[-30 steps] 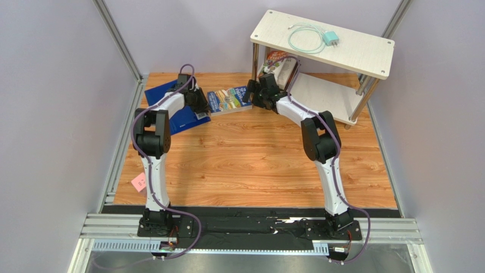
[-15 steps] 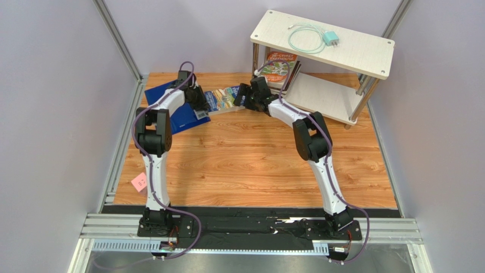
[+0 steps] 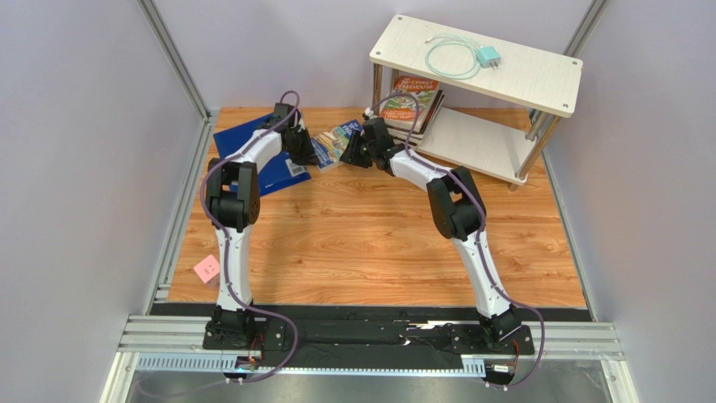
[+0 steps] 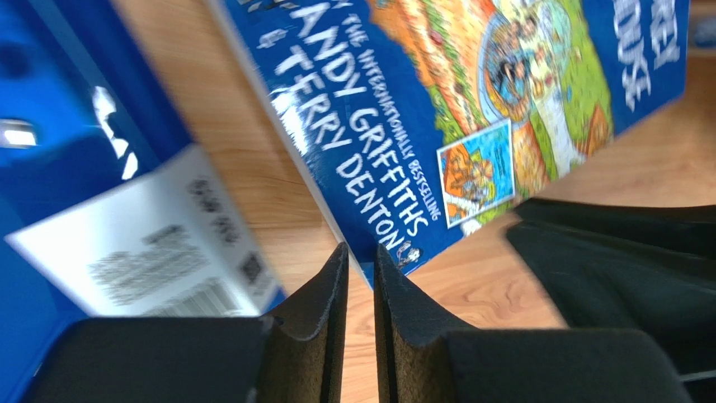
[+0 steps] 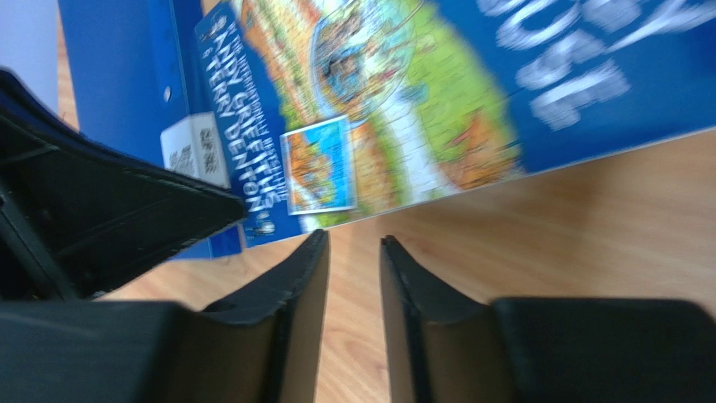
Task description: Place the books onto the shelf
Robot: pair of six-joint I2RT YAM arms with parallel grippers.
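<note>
A blue cartoon-cover book (image 3: 338, 138) lies on the wooden floor between my two grippers. My left gripper (image 3: 309, 149) is at its left end. In the left wrist view its jaws (image 4: 360, 250) stand a thin slit apart. The book's corner (image 4: 471, 109) shows just past the tips, and in the top of the slit, with wood below it. My right gripper (image 3: 353, 154) is at the book's right end. Its jaws (image 5: 353, 239) are a little wider apart over bare wood, and the book (image 5: 403, 109) lies beyond them. An orange book (image 3: 412, 94) leans on the shelf's (image 3: 513, 80) lower board, with dark books behind it.
A large plain blue folder (image 3: 252, 151) lies left of the book, partly under my left arm. A pale green cable (image 3: 454, 54) and a charger (image 3: 488, 57) rest on the shelf's top board. A pink note (image 3: 206, 269) lies by the left rail. Grey walls close in both sides.
My right gripper left the orange book on the shelf, swung left to the blue book and narrowed its jaws. My left gripper edged right and narrowed, and the blue book turned.
</note>
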